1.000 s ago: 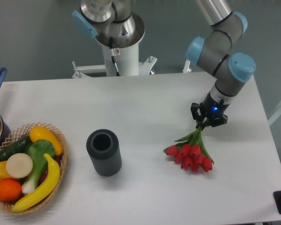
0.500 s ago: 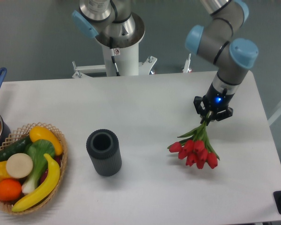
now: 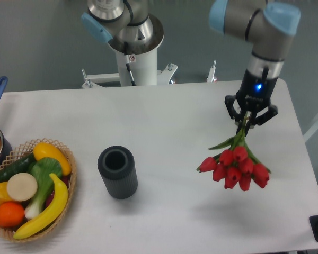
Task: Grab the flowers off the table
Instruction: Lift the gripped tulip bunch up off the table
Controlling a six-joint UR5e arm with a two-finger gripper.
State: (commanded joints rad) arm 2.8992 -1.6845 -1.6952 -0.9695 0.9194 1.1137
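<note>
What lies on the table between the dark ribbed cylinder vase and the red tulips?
Nothing: the camera view shows only bare white tabletop between the dark ribbed cylinder vase and the red tulip bunch.

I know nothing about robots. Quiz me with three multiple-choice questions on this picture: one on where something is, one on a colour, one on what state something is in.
1. Where is the basket?
A. left edge of the table
B. right edge
C. centre

2. What colour are the flowers?
A. yellow
B. white
C. red

3. What is the gripper doing?
A. hanging open over the dark cylinder
B. clamping the flower stems, blooms hanging down
C. resting in the basket

Answers: 1 A, it sits at the left edge. 2 C, the blooms are red. 3 B, the fingers close on the stems.
</note>
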